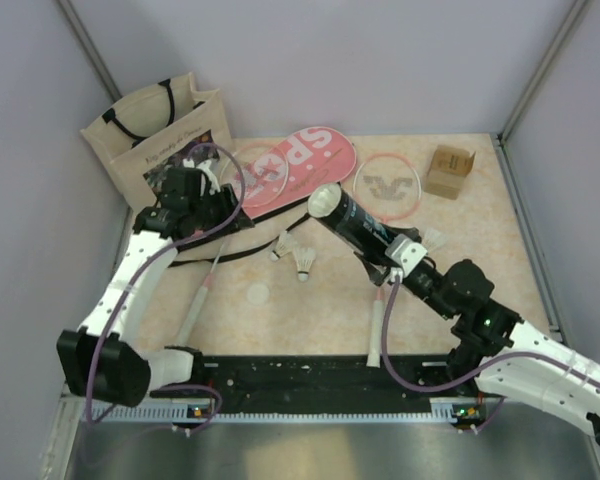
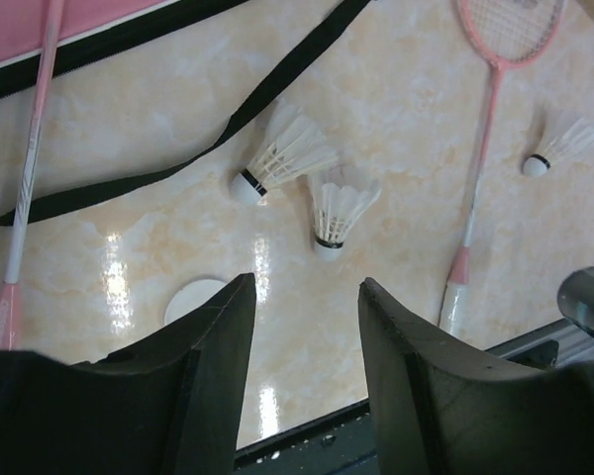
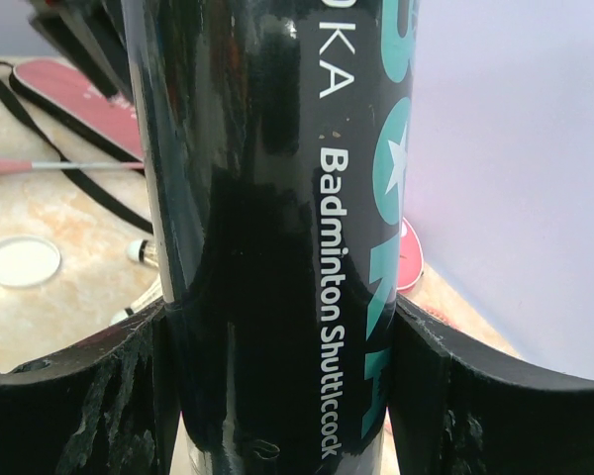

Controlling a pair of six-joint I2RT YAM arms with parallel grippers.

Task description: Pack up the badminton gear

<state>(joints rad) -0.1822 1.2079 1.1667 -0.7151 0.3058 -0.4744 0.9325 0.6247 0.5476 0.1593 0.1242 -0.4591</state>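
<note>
The two black fingers stand apart over the tabletop, and two white shuttlecocks lie close together just past them.

Dark tube tilted (shuttlecocks scattered)

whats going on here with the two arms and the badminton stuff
The right gripper is clamped around the dark shuttlecock tube, holding it tilted above the table. The left gripper is open and empty, hovering over loose shuttlecocks. Both rackets and the pink cover lie on the table, not yet packed.
</note>
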